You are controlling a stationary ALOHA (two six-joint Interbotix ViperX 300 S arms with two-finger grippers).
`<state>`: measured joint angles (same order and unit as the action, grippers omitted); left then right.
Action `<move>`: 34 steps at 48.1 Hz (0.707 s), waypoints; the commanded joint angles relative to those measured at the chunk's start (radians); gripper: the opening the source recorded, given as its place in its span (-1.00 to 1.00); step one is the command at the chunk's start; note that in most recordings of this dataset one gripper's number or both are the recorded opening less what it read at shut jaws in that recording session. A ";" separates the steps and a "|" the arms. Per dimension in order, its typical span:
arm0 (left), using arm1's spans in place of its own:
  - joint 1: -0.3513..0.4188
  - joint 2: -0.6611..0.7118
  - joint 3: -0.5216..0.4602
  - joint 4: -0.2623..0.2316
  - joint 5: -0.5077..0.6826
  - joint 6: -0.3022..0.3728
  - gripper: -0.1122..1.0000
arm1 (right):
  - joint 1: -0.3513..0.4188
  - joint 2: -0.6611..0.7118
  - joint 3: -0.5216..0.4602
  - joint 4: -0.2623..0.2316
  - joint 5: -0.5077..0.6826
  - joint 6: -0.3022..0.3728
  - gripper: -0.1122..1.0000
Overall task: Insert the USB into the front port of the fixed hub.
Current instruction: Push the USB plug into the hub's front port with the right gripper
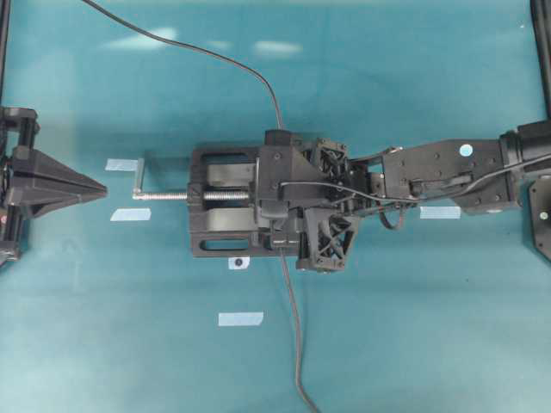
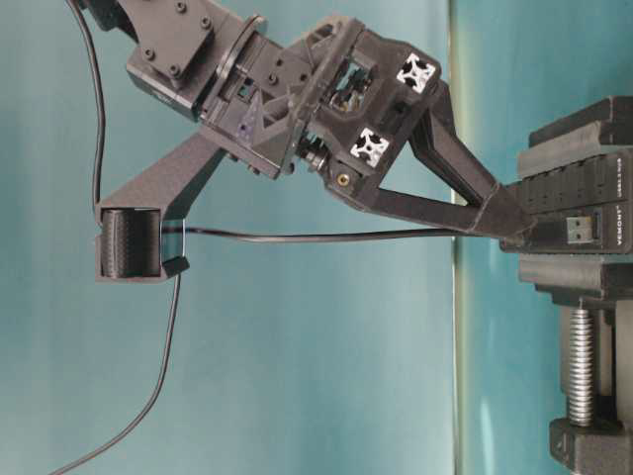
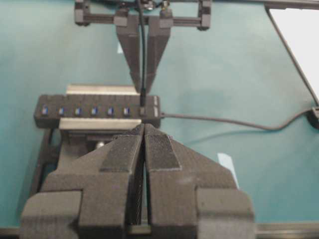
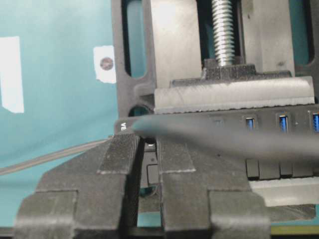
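Here, the scene from near to far, as labelled lines.

Left gripper [image 3: 143, 149]: black ridged fingers pressed together on nothing, parked at the left edge of the tabletop, pointed at the vise.

Right gripper [image 2: 509, 223]: long black tapered fingers nearly shut, pinching the small black rectangular USB plug [image 3: 143, 110] at the tips, reaching in from the right edge.

USB place: over the end slot of the long black hub strip with blue ports [image 3: 97, 110]; how deep it sits cannot be told.

Hub place: clamped in the black bench vise with a silver screw handle [image 1: 225, 198] near the tabletop's middle.

Doing it well: probably keep the plug square to the slot, press straight down gently, and let the thin black cable [image 2: 326, 236] trail slack so it does not twist the plug.

Surface: teal tabletop [image 1: 387, 327], matte, with small pale tape marks [image 1: 240, 318].

Room: only more teal and a black frame at the far edges.
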<state>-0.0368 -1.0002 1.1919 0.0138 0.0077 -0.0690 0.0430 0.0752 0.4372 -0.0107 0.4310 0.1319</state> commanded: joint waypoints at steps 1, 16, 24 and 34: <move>-0.002 0.005 -0.011 0.002 -0.005 -0.002 -0.80 | 0.009 -0.014 -0.011 0.002 -0.005 0.012 -0.64; -0.002 0.003 -0.012 0.002 -0.005 -0.002 -0.80 | 0.011 -0.011 -0.009 0.002 -0.005 0.014 -0.64; -0.002 0.003 -0.012 0.002 -0.005 -0.002 -0.80 | 0.008 -0.005 -0.011 0.002 -0.003 0.012 -0.64; -0.002 0.003 -0.012 0.002 -0.005 -0.002 -0.80 | 0.000 -0.005 -0.011 -0.005 0.003 0.011 -0.64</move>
<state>-0.0368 -1.0017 1.1919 0.0138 0.0077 -0.0690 0.0460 0.0844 0.4372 -0.0123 0.4326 0.1319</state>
